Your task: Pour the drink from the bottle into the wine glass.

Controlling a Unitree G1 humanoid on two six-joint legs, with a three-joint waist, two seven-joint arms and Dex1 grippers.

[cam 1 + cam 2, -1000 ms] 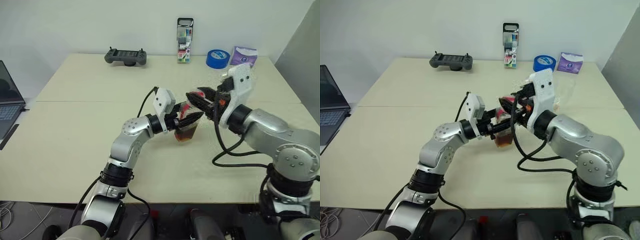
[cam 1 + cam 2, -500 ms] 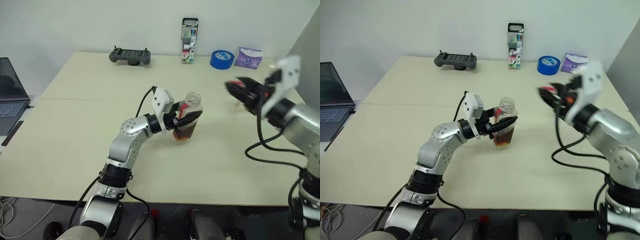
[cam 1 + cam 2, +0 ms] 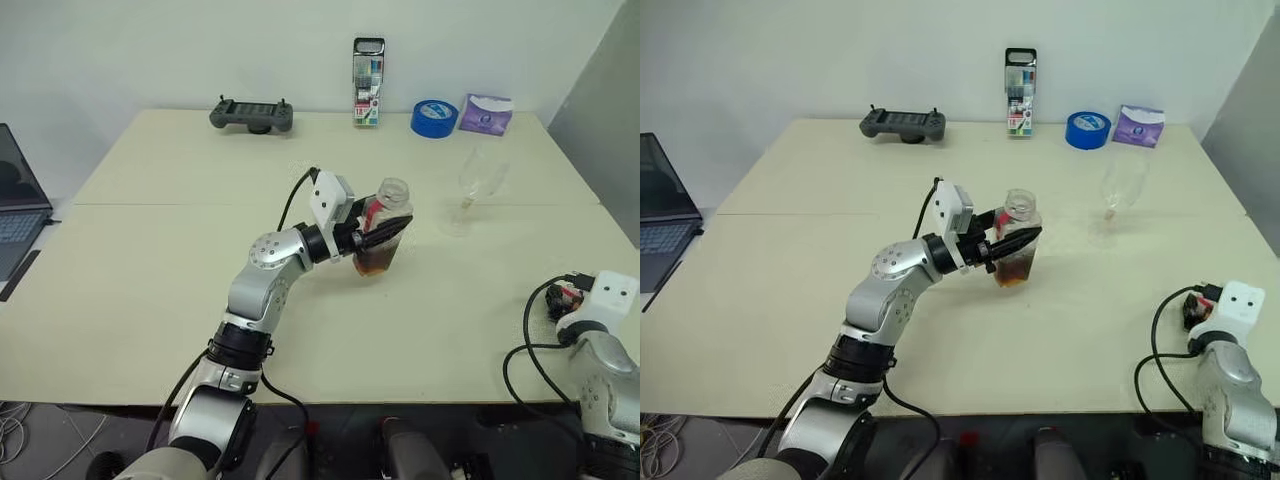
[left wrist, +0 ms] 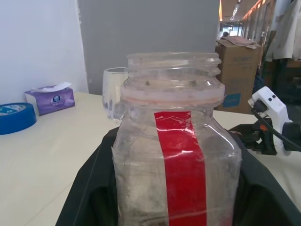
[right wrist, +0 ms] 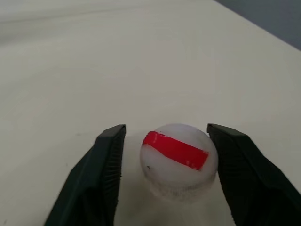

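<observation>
A big pale table (image 3: 150,260) takes up most of the head view. At the top, near the back edge, sits a dark game controller (image 3: 251,113), left of the middle. Next to it, at the top middle, a tall pack of markers (image 3: 368,68) stands up straight. To the right of the pack lies a blue roll of tape (image 3: 435,117). Just right of the tape is a purple tissue pack (image 3: 486,113). At the left edge, off the table, is part of an open laptop (image 3: 15,205). A white wall (image 3: 150,50) is behind the table. In the left wrist view, a brown cardboard box (image 4: 237,70) stands far back.

right gripper (image 5: 164,141) now off bottle (image 3: 383,226), low by table edge, cap (image 5: 178,157) between fingers
</observation>
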